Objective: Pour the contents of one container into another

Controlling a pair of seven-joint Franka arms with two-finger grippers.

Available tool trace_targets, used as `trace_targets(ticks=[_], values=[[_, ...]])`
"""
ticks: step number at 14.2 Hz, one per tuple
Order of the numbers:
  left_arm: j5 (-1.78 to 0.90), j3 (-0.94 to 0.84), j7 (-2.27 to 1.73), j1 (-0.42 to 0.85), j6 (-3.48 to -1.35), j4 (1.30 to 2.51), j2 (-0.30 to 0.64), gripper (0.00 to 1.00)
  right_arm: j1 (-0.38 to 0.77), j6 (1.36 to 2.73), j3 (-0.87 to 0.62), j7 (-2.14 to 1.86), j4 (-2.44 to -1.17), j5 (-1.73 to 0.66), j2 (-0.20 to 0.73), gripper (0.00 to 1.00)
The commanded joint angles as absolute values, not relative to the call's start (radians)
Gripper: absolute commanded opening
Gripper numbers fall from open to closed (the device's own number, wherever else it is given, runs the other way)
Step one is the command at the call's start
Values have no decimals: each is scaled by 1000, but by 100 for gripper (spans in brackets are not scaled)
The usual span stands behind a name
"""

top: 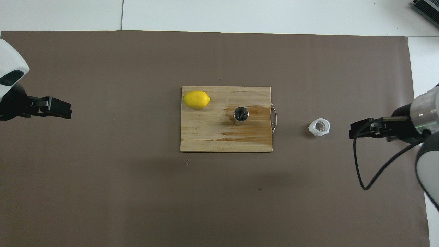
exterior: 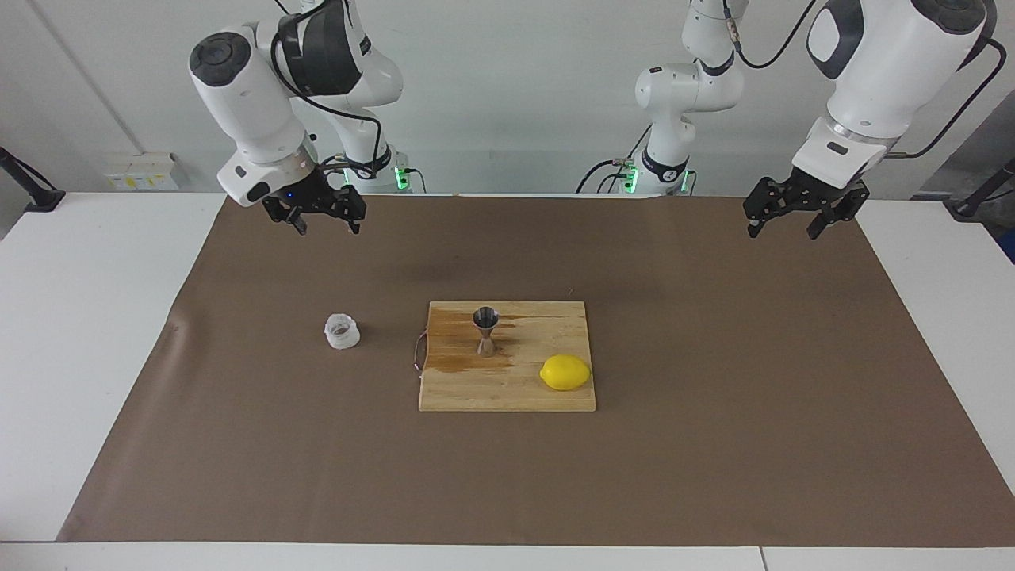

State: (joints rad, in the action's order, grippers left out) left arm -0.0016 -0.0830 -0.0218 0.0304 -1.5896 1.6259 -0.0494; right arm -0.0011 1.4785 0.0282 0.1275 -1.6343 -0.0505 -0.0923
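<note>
We see both grippers spread, empty | right gripper over the mat near cup; left gripper waits | jigger on board | risk: we crush or tip the light cup.

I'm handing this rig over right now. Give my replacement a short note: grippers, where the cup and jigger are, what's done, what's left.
Right gripper: open, empty, up over the mat, past the cup toward the right arm's end.
Left gripper: open, empty, waiting at its own end.
Cup: upright on the mat, beside the cutting board, toward the right arm's end.
Jigger: upright on the board, near the lemon.
Done: nothing held.
Left: grasp cup, pour into jigger.
</note>
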Motion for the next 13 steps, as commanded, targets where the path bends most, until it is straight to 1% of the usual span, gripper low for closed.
trace_targets(ticks=[1,2,4,6,8,10,13], values=[[-11,-87,-15,20,-1594,1638,-69,100,-23,1448,20,146,-1551,-40,-28,100],[-14,-87,-15,15,-1594,1644,-72,100,-21,1456,21,156,-1558,-43,-26,100],[-14,-84,-26,14,-1600,1649,-72,100,-21,1532,21,153,-1569,-32,-28,100],[-18,-81,-25,12,-1605,1644,-71,100,-44,1557,21,149,-1574,-37,-28,100],[-34,-78,-21,12,-1605,1640,-71,100,-43,1562,20,144,-1577,-41,-28,100],[-66,-78,-11,-20,-1605,1631,-71,100,-35,1559,20,140,-1578,-40,-28,100],[-57,-81,-9,-18,-1589,1631,-71,100,-34,1560,20,140,-1586,-37,-29,100]])
